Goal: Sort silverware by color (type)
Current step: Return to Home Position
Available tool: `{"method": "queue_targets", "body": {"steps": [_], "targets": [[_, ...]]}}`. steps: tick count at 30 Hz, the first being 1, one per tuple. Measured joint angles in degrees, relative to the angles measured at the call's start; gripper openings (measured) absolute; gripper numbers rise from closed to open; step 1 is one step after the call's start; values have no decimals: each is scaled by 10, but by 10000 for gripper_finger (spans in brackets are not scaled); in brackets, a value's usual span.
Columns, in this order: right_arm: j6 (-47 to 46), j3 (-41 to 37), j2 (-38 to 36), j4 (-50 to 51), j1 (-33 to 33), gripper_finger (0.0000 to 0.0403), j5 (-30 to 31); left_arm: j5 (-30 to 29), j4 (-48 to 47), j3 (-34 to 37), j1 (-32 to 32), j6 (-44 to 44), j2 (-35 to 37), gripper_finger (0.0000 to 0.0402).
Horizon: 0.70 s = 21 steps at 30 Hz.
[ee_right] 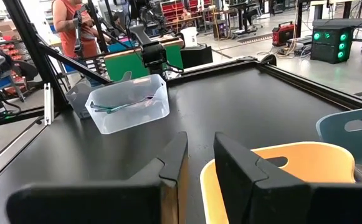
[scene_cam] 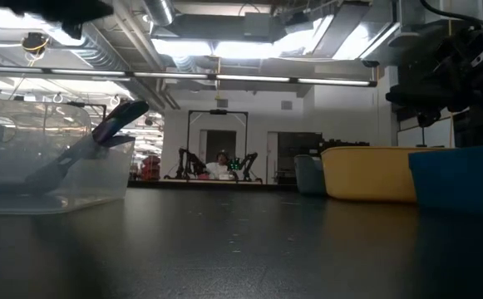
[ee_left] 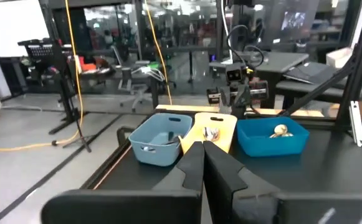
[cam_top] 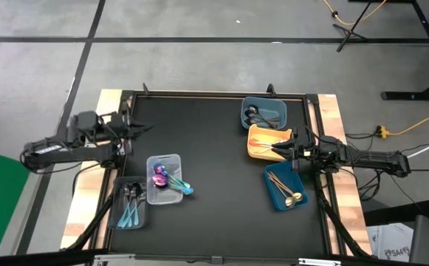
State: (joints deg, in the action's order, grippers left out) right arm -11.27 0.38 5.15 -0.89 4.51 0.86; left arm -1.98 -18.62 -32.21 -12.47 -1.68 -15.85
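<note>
Teal-blue spoons (cam_top: 131,213) lie in the black bin (cam_top: 118,222) at the near left, purple spoons (cam_top: 159,177) in the clear tray (cam_top: 171,164) beside it. Gold spoons (cam_top: 282,186) sit in the blue tray (cam_top: 297,177). Farther back, the left gripper (cam_top: 136,129) is pressed together and the right gripper (cam_top: 279,150) stands slightly apart over the yellow tray (cam_top: 253,140).

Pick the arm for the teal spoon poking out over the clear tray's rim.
Left. The left gripper sits on the same side as the clear tray, nearer the teal spoon. The right gripper hovers over the yellow bin, much farther away.
</note>
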Motion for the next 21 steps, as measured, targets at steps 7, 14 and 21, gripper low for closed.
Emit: {"method": "queue_targets", "body": {"steps": [7,14,21], "targets": [[0,0,0,0,0,72,0,0,28,117,0,17,98,0],[0,0,0,1,0,72,0,2,32,180,0,30,157,0],[0,0,0,1,0,72,-1,17,67,229,0,28,157,0]]}}
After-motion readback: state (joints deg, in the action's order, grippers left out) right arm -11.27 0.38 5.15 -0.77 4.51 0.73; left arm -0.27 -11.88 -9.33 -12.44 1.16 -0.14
